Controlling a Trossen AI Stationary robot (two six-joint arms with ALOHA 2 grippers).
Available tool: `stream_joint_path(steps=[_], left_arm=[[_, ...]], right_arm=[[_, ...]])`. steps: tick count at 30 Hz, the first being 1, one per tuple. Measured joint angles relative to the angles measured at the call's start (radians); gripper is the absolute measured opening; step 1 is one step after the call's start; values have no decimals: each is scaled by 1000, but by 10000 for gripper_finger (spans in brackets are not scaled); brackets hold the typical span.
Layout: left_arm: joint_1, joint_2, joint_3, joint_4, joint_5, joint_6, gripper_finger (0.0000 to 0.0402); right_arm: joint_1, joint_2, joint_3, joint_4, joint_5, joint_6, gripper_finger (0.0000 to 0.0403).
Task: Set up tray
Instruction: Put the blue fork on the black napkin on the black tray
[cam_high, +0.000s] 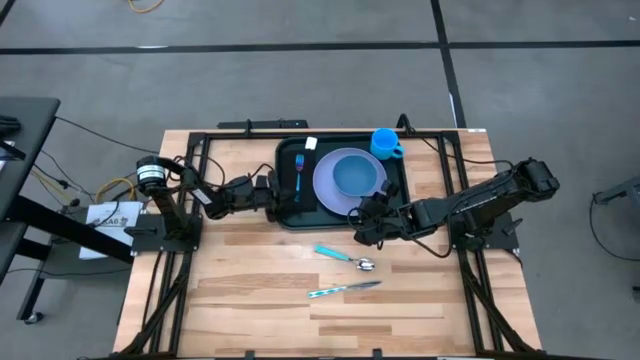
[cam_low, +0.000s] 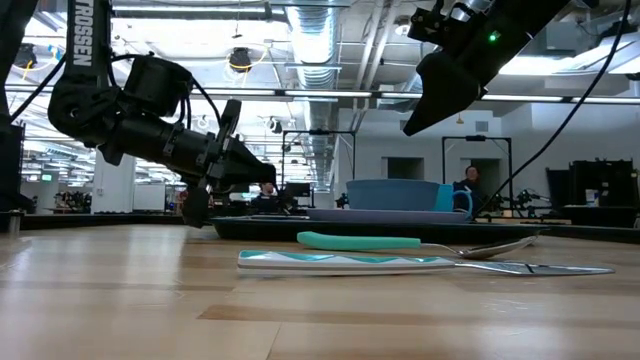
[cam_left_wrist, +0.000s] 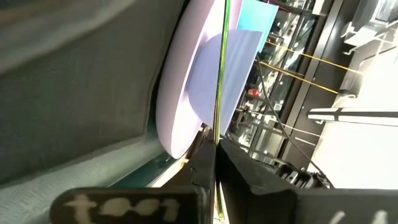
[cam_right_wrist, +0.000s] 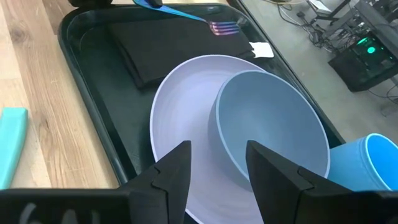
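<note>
The dark green tray (cam_high: 290, 215) lies at the table's far middle. On it are a lavender plate (cam_right_wrist: 186, 106) bearing a blue bowl (cam_right_wrist: 273, 124), a blue cup (cam_high: 386, 143) at the far right corner, and a black napkin (cam_right_wrist: 161, 50). A blue-handled fork (cam_high: 299, 172) is over the napkin. My left gripper (cam_high: 278, 195) reaches in level over the tray's left rim, shut on the fork. My right gripper (cam_right_wrist: 217, 155) hangs open above the plate's near edge and touches nothing. My left gripper pinches the fork's handle end (cam_left_wrist: 218, 134) between its two shut fingers. It comes level from the table's left and is rolled onto its side. The fork shows edge-on as a thin line running away from the fingers. Whether its tines (cam_right_wrist: 224, 28) rest on the napkin I cannot tell.
A teal-handled spoon (cam_high: 343, 257) and a teal-patterned knife (cam_high: 343, 289) lie on the bare wood nearer the table's front, below the right gripper. Black frame rails (cam_high: 180, 240) run along both table sides.
</note>
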Motion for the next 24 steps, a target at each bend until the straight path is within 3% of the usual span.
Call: stream_joint_path(steps=[24], left_arm=[[0,0,0,-29,9,3,7]], right_arm=[[0,0,0,7,-1,-7,148]])
